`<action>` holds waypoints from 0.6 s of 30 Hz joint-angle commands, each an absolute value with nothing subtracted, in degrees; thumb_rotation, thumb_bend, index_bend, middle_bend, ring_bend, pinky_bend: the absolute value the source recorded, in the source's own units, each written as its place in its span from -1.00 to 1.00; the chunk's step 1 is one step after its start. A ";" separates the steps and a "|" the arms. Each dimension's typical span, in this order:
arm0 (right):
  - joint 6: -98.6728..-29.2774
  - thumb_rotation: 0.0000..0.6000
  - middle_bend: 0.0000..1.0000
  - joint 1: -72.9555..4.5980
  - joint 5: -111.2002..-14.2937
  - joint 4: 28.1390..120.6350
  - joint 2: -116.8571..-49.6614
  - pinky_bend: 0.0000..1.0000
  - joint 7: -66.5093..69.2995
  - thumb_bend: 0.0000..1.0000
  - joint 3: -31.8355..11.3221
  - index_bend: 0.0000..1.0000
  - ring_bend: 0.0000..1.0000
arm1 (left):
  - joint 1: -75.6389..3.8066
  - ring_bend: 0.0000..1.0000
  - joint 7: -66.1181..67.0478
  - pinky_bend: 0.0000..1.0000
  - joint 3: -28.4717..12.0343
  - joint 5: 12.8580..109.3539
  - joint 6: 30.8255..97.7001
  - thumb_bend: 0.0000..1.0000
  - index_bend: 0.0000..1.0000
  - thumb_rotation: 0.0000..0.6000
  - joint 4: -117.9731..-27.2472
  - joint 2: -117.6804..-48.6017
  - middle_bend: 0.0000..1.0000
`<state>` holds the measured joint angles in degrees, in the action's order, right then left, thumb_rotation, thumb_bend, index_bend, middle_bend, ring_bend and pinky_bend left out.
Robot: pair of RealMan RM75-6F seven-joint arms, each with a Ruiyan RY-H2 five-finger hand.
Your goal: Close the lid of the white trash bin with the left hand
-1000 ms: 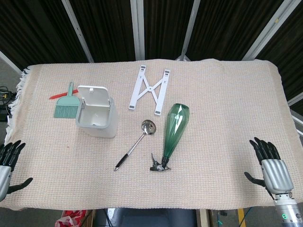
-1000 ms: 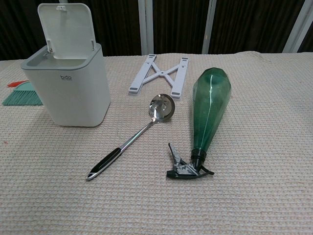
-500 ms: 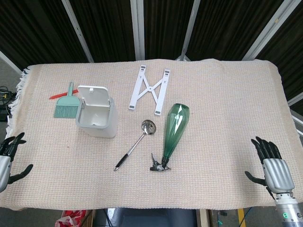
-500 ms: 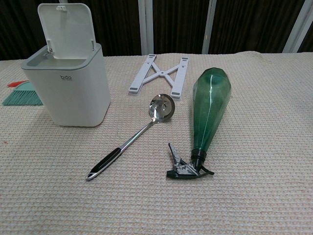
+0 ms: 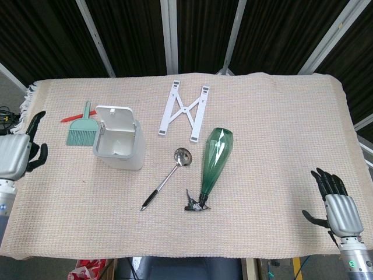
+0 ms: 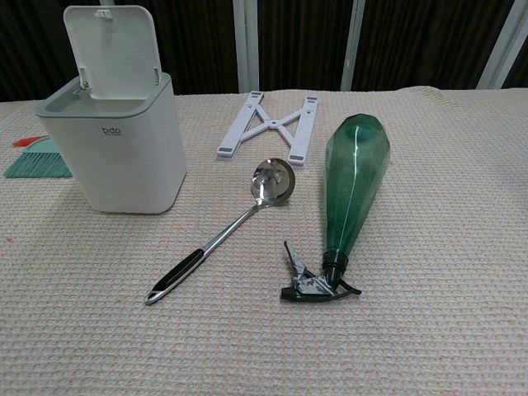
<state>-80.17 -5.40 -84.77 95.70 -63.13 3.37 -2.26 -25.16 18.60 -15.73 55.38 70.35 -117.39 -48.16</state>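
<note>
The white trash bin (image 5: 122, 149) (image 6: 124, 157) stands on the left part of the table. Its lid (image 5: 113, 116) (image 6: 114, 49) is swung up and stands upright at the bin's far side. My left hand (image 5: 17, 154) hovers at the table's left edge, well left of the bin, open and holding nothing. My right hand (image 5: 338, 207) sits at the near right corner, fingers spread and empty. Neither hand shows in the chest view.
A green hand brush (image 5: 81, 129) and a red piece (image 5: 71, 118) lie left of the bin. A ladle (image 5: 168, 177), a green spray bottle (image 5: 213, 163) on its side and a white folding stand (image 5: 183, 109) lie to the bin's right.
My left hand has risen from the near left corner and moved farther up the left edge, level with the bin. The right hand stayed in place. The bin and lid have not moved.
</note>
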 commanded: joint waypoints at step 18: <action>-79.32 1.00 -1.00 -5.64 -83.54 95.37 -63.04 -1.00 4.87 -0.55 -2.70 -1.00 -1.00 | -61.42 0.69 42.13 0.87 -21.58 4.66 57.16 0.37 -0.59 1.00 -112.41 -52.12 1.00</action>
<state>-79.32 -5.64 -83.55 95.37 -63.04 4.85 -2.69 -59.56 40.60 -21.73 6.58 57.00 -112.58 -51.34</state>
